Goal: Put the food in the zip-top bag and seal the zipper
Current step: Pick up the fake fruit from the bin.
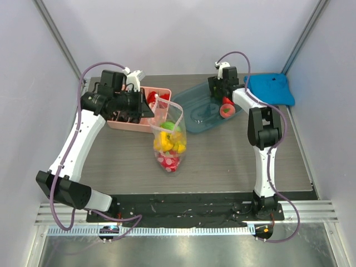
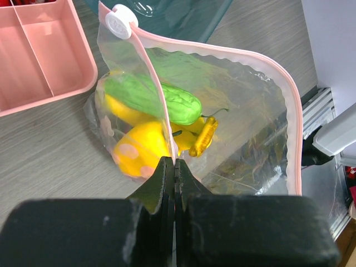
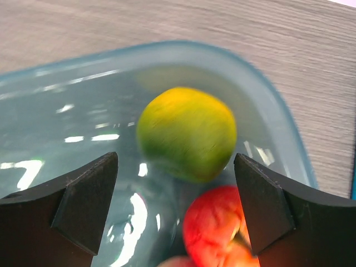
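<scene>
The zip-top bag stands on the table between the pink box and the teal tray, its mouth up. Inside it I see a green cucumber, yellow pieces and a pink dotted piece. My left gripper is shut on the bag's near mouth edge. The pink zipper runs round the open mouth, with its white slider at the far end. My right gripper is open over the teal tray, straddling a yellow-green lime and a red tomato.
A pink divided box with red items stands left of the bag, right under my left arm; it also shows in the left wrist view. A blue cloth lies at the back right corner. Grey walls close in both sides.
</scene>
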